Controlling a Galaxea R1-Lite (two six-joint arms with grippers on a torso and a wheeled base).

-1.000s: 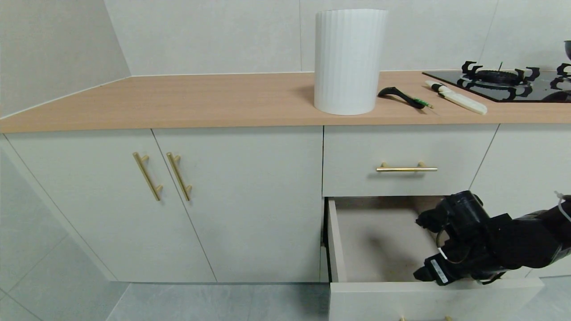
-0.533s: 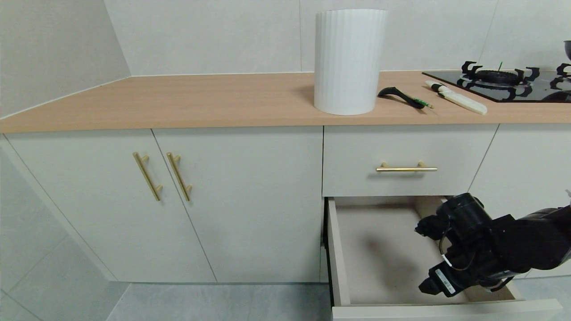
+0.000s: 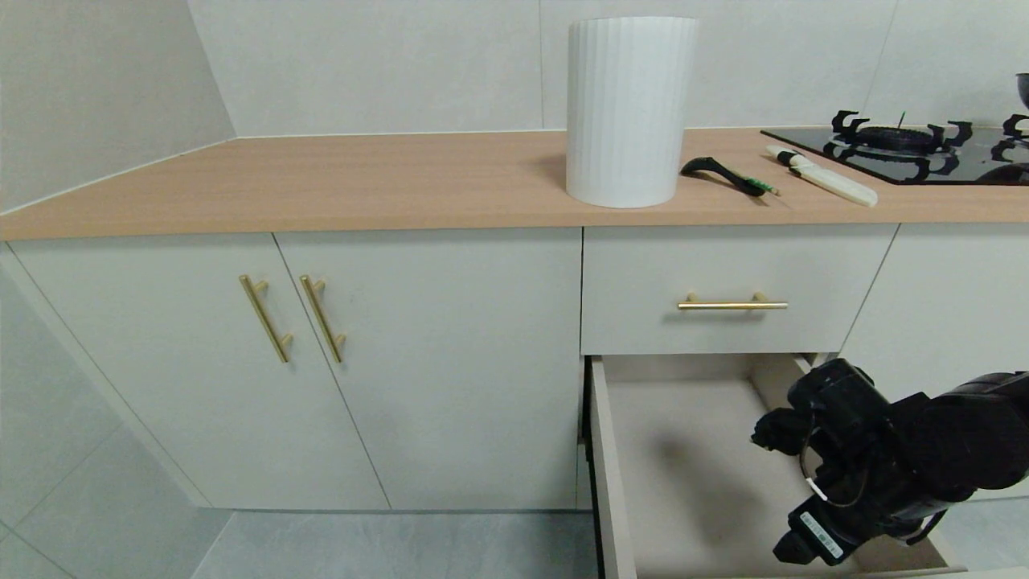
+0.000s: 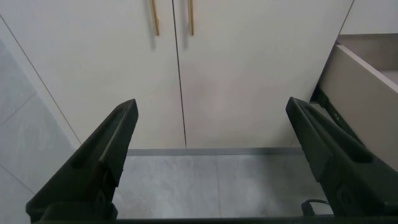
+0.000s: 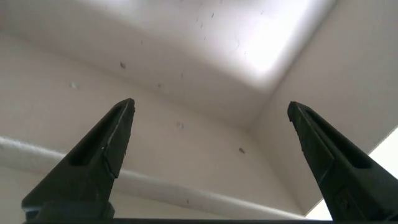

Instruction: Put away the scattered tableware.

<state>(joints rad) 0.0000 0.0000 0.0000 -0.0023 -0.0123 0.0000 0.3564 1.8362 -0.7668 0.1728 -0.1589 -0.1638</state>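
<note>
On the wooden countertop lie a black-handled utensil and a white knife, both to the right of a tall white ribbed container. Below them the lower drawer stands pulled out and holds nothing. My right gripper sits inside it near its right wall. In the right wrist view the right gripper is open, its fingers wide apart over the drawer's pale inner surface. My left gripper is open and holds nothing, facing the cabinet doors low near the floor.
A gas hob sits at the counter's right end. The upper drawer with a brass handle is closed. Two closed cabinet doors with brass handles are on the left. Grey floor tiles lie in front.
The lower drawer has slid farther out toward me. My right gripper has moved back with it. Nothing on the countertop has moved.
</note>
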